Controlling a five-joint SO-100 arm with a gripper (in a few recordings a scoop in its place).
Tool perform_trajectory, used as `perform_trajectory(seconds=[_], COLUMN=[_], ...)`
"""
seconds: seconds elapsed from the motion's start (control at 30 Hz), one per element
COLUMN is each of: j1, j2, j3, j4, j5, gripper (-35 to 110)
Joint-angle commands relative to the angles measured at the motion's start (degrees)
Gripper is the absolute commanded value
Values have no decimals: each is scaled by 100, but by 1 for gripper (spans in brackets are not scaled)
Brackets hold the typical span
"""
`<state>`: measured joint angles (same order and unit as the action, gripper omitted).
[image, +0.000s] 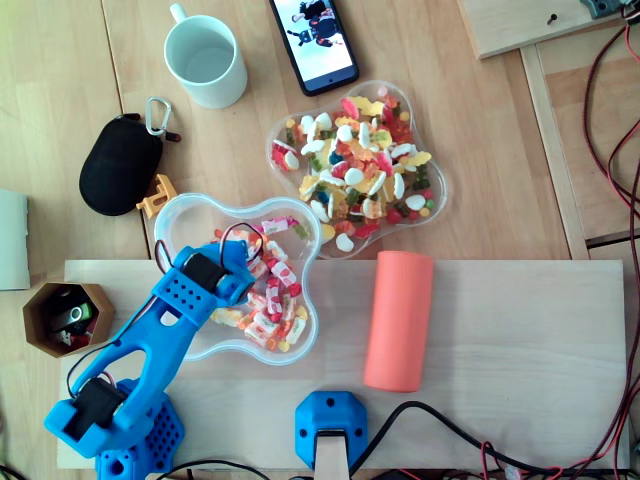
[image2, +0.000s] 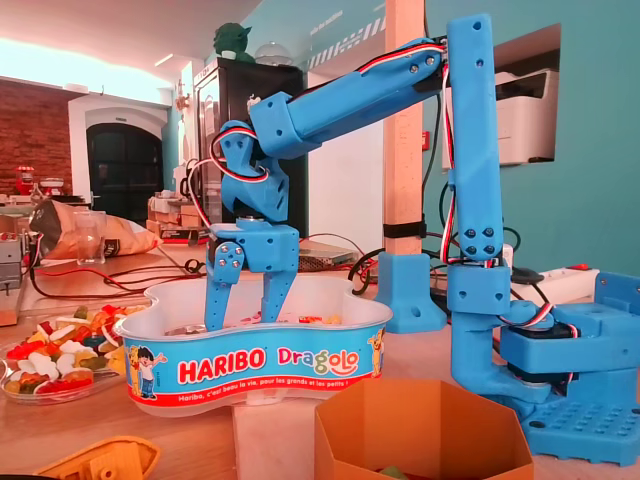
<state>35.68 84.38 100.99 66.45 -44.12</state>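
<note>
Overhead view: blue gripper (image: 238, 272) hangs over the Haribo Dragolo tub (image: 200, 206), on the tub's 9 o'clock half. The wrapped candies (image: 275, 300) lie in the tub from 3 to 5 o'clock of the gripper, just beside it. The tub sits across the 10 o'clock edge of the wooden board (image: 520, 350).

Fixed view: gripper (image2: 245, 308) points straight down, jaws spread apart, both fingertips (image2: 214, 318) dipped below the rim of the tub (image2: 260, 365). The tub wall hides whether the tips touch candy.

Around it, overhead:
- Clear dish (image: 272, 150) of mixed gummies (image: 360, 165) at 1 o'clock of the tub, rims touching.
- Orange cylinder (image: 398, 320) at 3 o'clock, lying on the board, apart from the tub.
- Hexagonal wooden box (image: 38, 300) at 9 o'clock.
- Black pouch (image: 120, 163) at 11 o'clock.
- White mug (image: 205, 62) and phone (image: 313, 42) at 12 o'clock, well apart.
</note>
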Motion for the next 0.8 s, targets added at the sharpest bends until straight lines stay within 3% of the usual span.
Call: perform_trajectory(seconds=[0.0, 0.27, 0.77], j1=[70, 62, 62], j2=[105, 105, 97], j3=[-202, -193, -176], j4=[-35, -35, -35], j5=[-79, -88, 18], gripper=[19, 18, -1])
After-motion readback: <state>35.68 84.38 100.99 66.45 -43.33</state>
